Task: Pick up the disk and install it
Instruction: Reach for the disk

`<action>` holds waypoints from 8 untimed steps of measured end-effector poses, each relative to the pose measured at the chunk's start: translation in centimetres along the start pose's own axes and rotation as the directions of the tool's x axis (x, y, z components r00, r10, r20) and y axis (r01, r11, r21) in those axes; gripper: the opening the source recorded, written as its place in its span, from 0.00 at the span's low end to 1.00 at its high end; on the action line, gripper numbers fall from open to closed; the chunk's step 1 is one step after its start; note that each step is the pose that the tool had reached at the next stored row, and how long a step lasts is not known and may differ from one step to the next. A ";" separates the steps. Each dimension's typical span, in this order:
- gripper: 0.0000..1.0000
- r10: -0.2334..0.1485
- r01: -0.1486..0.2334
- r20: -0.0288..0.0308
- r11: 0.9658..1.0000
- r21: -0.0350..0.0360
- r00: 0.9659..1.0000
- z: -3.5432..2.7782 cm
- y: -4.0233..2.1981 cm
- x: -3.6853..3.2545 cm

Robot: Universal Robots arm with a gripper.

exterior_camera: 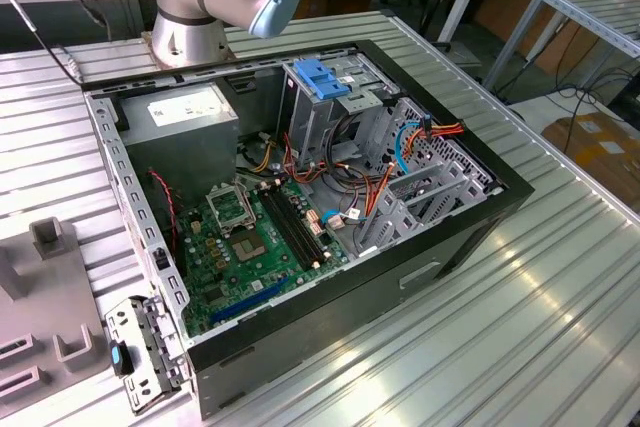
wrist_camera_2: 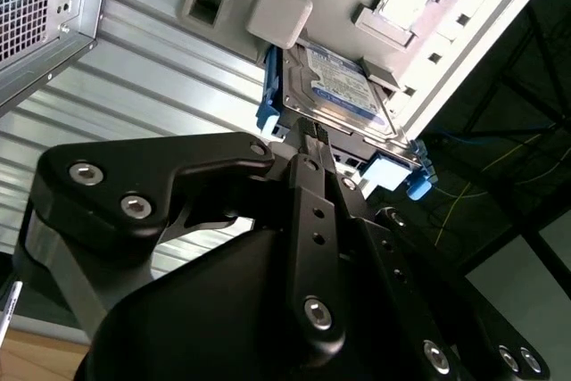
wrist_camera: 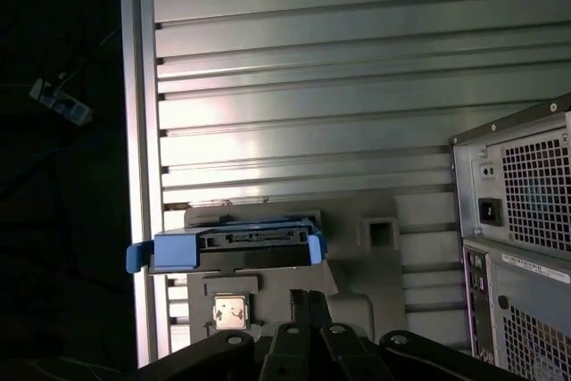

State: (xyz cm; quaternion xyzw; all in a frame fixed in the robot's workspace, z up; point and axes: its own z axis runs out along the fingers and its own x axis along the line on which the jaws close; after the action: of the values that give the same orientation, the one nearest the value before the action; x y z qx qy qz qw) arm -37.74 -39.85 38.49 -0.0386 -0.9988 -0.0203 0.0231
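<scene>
The exterior view looks down from high, well back, onto the open computer case [exterior_camera: 400, 282] on the table [exterior_camera: 560, 327]. Both wrist views face the disk [wrist_camera_2: 339, 86] [wrist_camera: 236, 247] closely, sharing it and the case's rear.

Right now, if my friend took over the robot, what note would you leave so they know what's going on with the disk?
State of the gripper: its fingers look shut and hold nothing. It hovers close to the disk, with a gap between them in the first wrist view.
Where things are: the disk sits in its blue carrier on the grey holder plate, outside the computer case, which lies open.
Done: nothing that shows; the disk is not lifted.
Left: picking up the disk and installing it.
</scene>
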 end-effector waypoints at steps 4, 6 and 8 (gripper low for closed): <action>0.11 0.000 0.000 0.000 1.000 0.000 1.000 0.02 -0.01 0.26; 0.11 0.000 0.000 0.000 1.000 0.000 1.000 0.03 0.00 0.76; 0.11 0.000 0.000 0.000 1.000 0.000 1.000 0.06 0.00 1.32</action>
State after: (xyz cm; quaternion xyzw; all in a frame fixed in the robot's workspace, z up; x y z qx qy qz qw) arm -39.06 -39.74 38.49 -0.0386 -0.9988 -0.0203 0.0232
